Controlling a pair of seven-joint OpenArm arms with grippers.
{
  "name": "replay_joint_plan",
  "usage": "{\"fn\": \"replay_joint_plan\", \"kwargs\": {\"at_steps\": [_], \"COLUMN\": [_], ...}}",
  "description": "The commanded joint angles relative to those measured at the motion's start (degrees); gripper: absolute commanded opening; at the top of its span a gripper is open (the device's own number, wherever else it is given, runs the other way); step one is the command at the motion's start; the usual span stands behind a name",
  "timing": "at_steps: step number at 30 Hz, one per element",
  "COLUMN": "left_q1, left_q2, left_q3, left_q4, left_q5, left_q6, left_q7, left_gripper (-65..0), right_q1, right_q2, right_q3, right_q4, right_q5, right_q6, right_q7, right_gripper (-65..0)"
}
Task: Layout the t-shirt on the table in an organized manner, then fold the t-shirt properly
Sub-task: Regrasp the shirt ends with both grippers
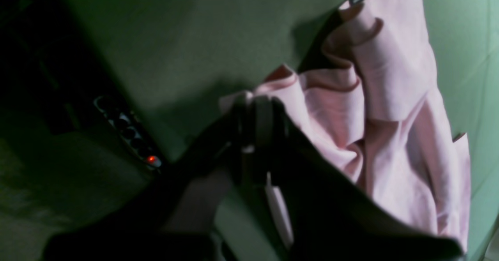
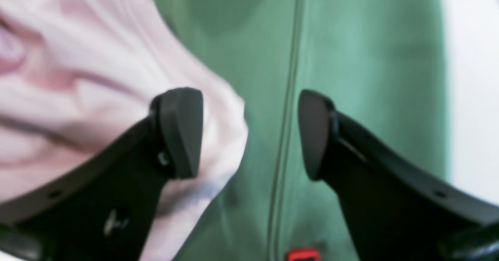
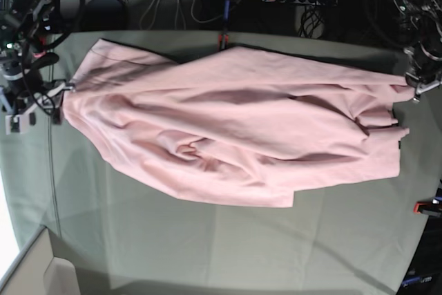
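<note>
The left gripper (image 1: 257, 113) pinches the pink t-shirt (image 3: 235, 129) at mid-frame; the right gripper (image 2: 249, 132) gapes wide, holding nothing, over the table (image 2: 351, 58).

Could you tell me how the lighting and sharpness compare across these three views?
Left wrist: dim and soft, the left end effector a dark silhouette pinching the t-shirt. Right wrist: bright but blurred, washed out white along its right edge. Base: evenly lit and the sharpest, with the table edges bowed by the lens.
</note>
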Motion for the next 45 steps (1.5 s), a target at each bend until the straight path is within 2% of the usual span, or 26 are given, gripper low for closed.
{"fn": "replay_joint_plan", "kwargs": {"at_steps": [1,6,12,23,28,33,39,41,42,43,45], "left_q1": [-0.5,-2.8,-5.1,-6.6,-6.5,-6.2,-6.1,-6.1,-6.1,-6.1,-6.1], "left_q2": [-0.8,-0.9,-1.1,-1.1,-1.2,-1.2,-1.2,-1.2,-1.2,-1.2,-1.2], "left_q3": [-0.1,-0.2,-0.1,-0.1,-0.1,-0.1,-0.1,-0.2,-0.2,-0.3,-0.3], "left_q4": [1.0,1.0,1.0,1.0,1.0,1.0,1.0,1.0,1.0,1.0,1.0], "left_q5": [-0.5,-0.6,-0.6,-0.5,-0.5,-0.5,-0.5,-0.5,-0.5,-0.5,-0.5], "left_q6": [0.0,0.0,0.0,0.0,0.0,0.0,0.0,0.0,0.0,0.0,0.0], "left_q7": [-0.7,-0.9,-0.8,-0.8,-0.8,-0.8,-0.8,-0.8,-0.8,-0.8,-0.8], "left_gripper": [-64.9,-64.9,-64.9,-64.9,-64.9,-64.9,-64.9,-64.9,-64.9,-64.9,-64.9], "right_q1": [-1.4,-6.2,-12.5,-14.6,-14.3,-14.2,-13.0,-12.9,-13.0,-13.2,-13.2], "right_q2": [-0.8,-4.4,-6.6,-7.0,-8.7,-8.9,-9.4,-9.2,-9.0,-9.0,-9.0], "right_q3": [0.0,-0.1,0.0,0.0,-0.1,-3.5,-3.8,-4.8,-5.7,-6.2,-6.5], "right_q4": [2.3,5.7,5.4,-2.9,-4.5,-5.9,-7.2,-7.8,-7.8,-7.7,-7.3], "right_q5": [0.8,0.7,0.7,0.7,0.7,0.7,0.7,0.7,0.7,0.7,0.7], "right_q6": [0.2,0.2,0.2,0.2,0.2,0.2,0.2,0.2,0.2,0.2,0.2], "right_q7": [0.7,0.7,0.7,0.7,0.7,0.7,0.7,0.7,0.7,0.7,0.7], "right_gripper": [-26.5,-26.5,-26.4,-26.4,-26.4,-26.4,-26.8,-29.8,-34.0,-39.2,-53.7]}}
